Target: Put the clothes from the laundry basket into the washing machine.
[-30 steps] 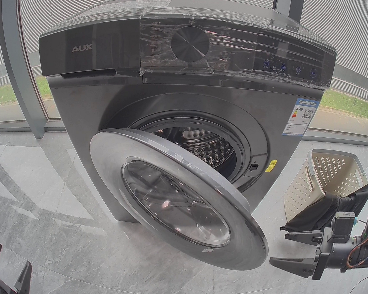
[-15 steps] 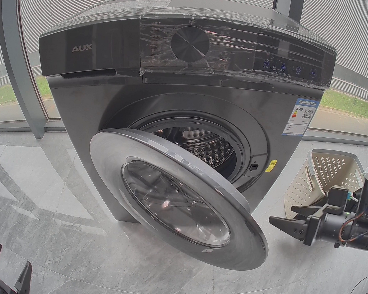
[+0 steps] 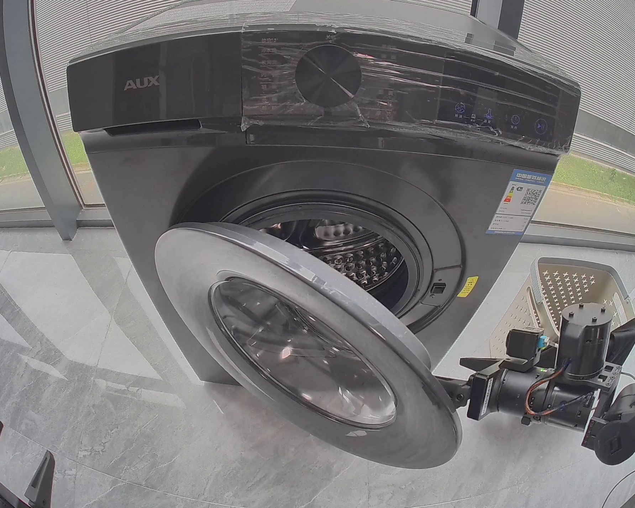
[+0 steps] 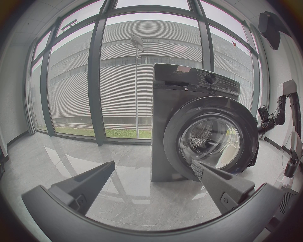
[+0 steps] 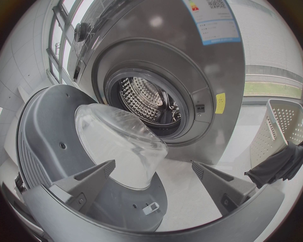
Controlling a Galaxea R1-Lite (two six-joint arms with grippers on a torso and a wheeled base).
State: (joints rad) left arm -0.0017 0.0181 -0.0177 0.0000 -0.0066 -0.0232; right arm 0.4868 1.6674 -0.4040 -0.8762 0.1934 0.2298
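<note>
Black garment (image 5: 277, 165) draped over basket (image 5: 284, 126) rim, near R hand (image 5: 152, 163), apart; hand released, empty, by washer door (image 5: 47, 132).

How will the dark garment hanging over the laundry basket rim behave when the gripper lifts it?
Probably floppy: the dark garment sags in folds over the laundry basket rim. Likely light, so the perforated plastic basket may shift or tip if the cloth snags.

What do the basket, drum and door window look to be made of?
Basket: probably cream plastic, matte, moulded with rows of holes. Drum: shiny metal, likely stainless steel, perforated and reflective. Door window: clear domed glass or plastic; see-through, which one is unclear.
</note>
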